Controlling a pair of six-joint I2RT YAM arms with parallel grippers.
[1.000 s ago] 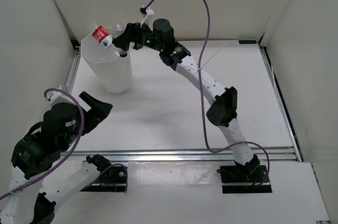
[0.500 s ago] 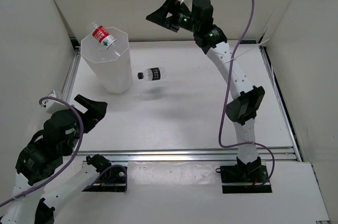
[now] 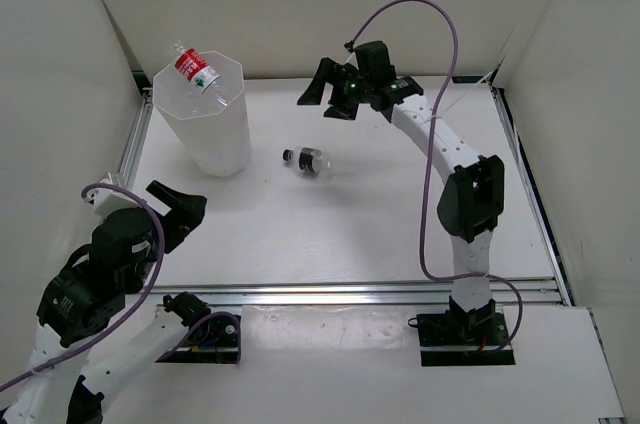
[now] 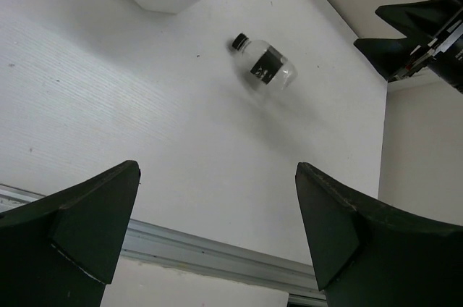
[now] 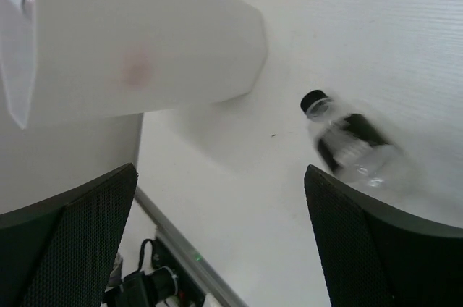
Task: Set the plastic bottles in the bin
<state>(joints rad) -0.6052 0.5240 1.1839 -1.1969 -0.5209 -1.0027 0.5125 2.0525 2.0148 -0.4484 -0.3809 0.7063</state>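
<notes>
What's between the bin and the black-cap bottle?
Nothing: only bare table separates the bin from the bottle, clearest in the top view.

Light is bright, even and diffuse, coming from overhead, and the white table (image 3: 350, 224) and walls bounce it around. Shadows are pale and soft-edged; a faint one lies just beneath the black-label bottle (image 3: 305, 159) at the centre of the top view, which is sharp throughout. In the left wrist view the bottle is slightly smeared, with a grey ghost on its lower side. The fingers (image 4: 87, 227) of the left gripper (image 4: 217, 169) are dark, soft masses along the bottom edge. In the right wrist view the bottle is heavily blurred at centre right, and the bin (image 5: 145, 39) at upper left is washed out nearly to plain white.
</notes>
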